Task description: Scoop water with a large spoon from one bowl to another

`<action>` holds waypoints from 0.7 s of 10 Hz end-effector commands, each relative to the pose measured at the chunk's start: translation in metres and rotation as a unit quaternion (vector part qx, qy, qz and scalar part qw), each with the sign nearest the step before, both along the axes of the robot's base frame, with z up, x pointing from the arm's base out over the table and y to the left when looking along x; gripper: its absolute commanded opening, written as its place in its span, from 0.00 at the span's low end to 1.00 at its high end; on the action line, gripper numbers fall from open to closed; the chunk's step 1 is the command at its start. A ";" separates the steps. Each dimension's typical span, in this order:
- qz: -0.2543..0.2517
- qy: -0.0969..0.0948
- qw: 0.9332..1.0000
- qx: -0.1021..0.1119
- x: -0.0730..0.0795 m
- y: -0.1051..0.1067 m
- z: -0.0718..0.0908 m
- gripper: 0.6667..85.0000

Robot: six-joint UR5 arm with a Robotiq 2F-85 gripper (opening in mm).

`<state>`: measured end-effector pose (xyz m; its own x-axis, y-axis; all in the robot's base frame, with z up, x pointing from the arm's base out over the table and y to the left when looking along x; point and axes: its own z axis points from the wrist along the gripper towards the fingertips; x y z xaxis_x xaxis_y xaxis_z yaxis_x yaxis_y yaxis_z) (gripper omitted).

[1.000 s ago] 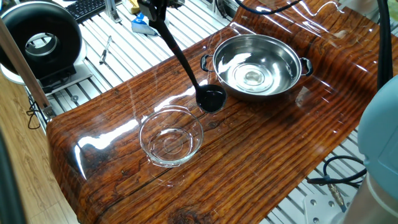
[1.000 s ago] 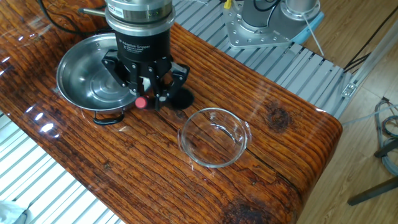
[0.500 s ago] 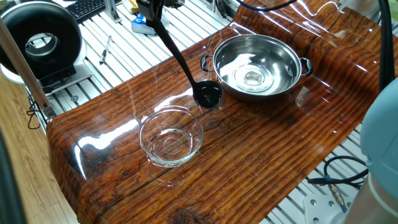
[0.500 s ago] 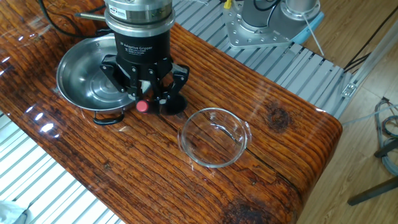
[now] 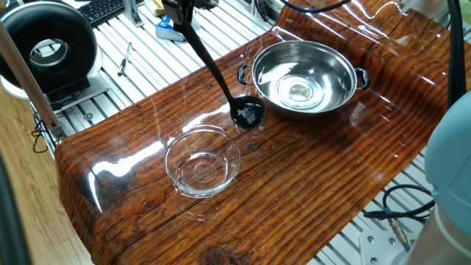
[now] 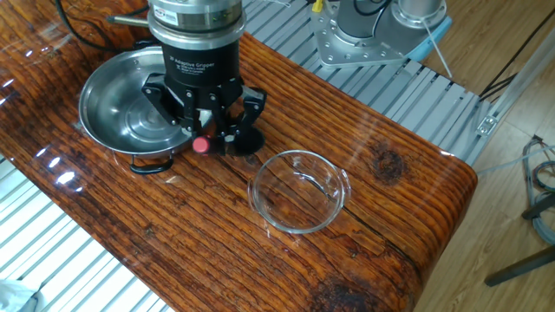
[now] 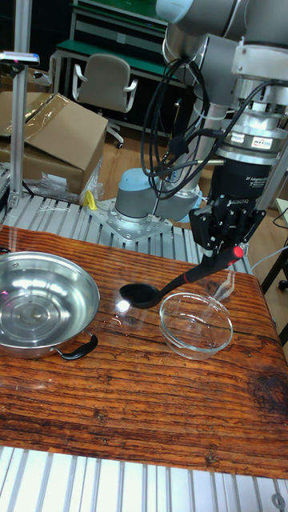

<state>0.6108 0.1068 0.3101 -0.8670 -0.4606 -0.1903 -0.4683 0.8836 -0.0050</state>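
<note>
Gripper (image 7: 226,240) fingers are clamped on the upper end of the large spoon (image 7: 180,280), close to its red tip (image 7: 238,252), which pokes out just past them. The black handle slants down from there to the small round cup (image 5: 247,112), which sits between the two bowls, just beside the near handle of the steel bowl (image 5: 304,79) and a little apart from the glass bowl (image 5: 202,163). A bright glint shows inside the cup (water (image 5: 250,112), as far as the one fixed view lets it be read); whether the cup touches the worktop (image 5: 294,184) or hangs just over it cannot be told.

In the other fixed view the gripper body (image 6: 205,78) stands upright over the near edge of the steel bowl (image 6: 113,104), hiding most of the ladle; only the red tip (image 6: 200,146) and a dark part of the cup (image 6: 249,141) show below it. The glass bowl (image 6: 300,191) sits clear of both. The steel bowl carries ripples and reflections on its floor, so its water level is hard to judge. The glass bowl (image 7: 196,322) looks nearly transparent, with only faint highlights inside.
</note>
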 end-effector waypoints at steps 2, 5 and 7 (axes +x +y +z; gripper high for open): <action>-0.026 0.008 1.000 -0.005 -0.006 0.021 0.015 0.00; -0.042 0.010 0.999 -0.011 -0.006 0.039 0.021 0.00; -0.055 0.002 0.998 -0.013 -0.004 0.058 0.019 0.00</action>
